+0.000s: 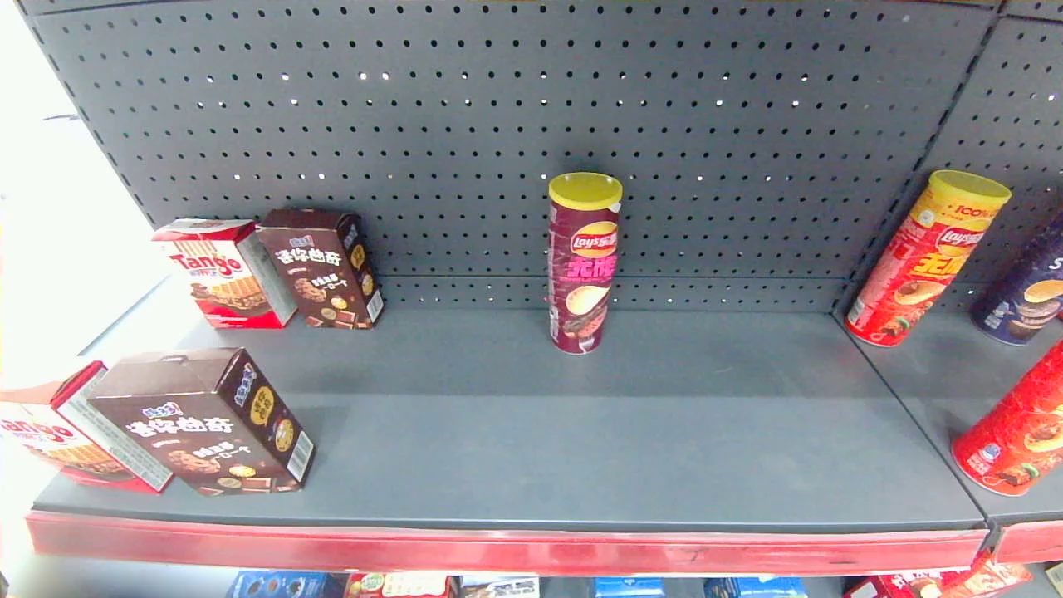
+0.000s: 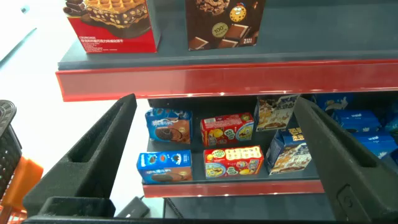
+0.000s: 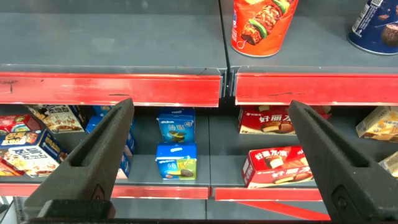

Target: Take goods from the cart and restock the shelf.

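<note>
The left gripper (image 2: 214, 102) and right gripper (image 3: 211, 104) are both spread and empty, low before the shelf (image 1: 531, 432). One maroon chip can (image 1: 584, 262) stands mid-shelf (bare board all round). What looks like the cart (image 2: 7, 155) is near the left gripper. Best to pick there first, gripping mid-body.

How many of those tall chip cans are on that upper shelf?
5: a maroon can back centre, a red can and a dark blue can back right, a second red can and a second dark blue can front right. More may hide past the right edge.
</note>
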You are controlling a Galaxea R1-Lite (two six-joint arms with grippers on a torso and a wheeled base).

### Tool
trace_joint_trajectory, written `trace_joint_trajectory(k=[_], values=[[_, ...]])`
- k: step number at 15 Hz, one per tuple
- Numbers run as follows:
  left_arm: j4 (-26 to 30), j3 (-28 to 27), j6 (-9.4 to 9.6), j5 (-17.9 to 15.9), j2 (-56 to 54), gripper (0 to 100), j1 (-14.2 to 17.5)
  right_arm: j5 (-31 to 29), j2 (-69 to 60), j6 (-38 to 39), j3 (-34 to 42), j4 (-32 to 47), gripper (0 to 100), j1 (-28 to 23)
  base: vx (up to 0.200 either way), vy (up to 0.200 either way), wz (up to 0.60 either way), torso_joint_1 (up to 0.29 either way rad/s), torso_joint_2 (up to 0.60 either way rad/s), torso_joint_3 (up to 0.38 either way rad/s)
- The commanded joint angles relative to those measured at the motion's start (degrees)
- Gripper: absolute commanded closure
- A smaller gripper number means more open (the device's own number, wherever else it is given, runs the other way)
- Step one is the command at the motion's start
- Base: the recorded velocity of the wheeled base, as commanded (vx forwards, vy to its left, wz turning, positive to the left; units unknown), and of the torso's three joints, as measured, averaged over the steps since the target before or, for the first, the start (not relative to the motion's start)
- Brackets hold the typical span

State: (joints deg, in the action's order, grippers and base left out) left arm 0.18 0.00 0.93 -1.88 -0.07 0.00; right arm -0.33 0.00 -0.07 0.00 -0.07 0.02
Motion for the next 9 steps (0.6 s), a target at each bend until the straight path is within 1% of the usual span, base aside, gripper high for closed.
trace_joint_trajectory(k=[1,9], values=[[-0.01,0.0,-0.05,0.03,0.07,0,0.0,-0.02,0.09,-0.01,0.0,-0.01,0,0.06,0.0,0.0,0.0,0.0,0.0,0.0],[-0.01,0.0,-0.05,0.03,0.07,0,0.0,-0.02,0.09,-0.01,0.0,-0.01,0,-0.02,0.0,0.0,0.0,0.0,0.0,0.0]])
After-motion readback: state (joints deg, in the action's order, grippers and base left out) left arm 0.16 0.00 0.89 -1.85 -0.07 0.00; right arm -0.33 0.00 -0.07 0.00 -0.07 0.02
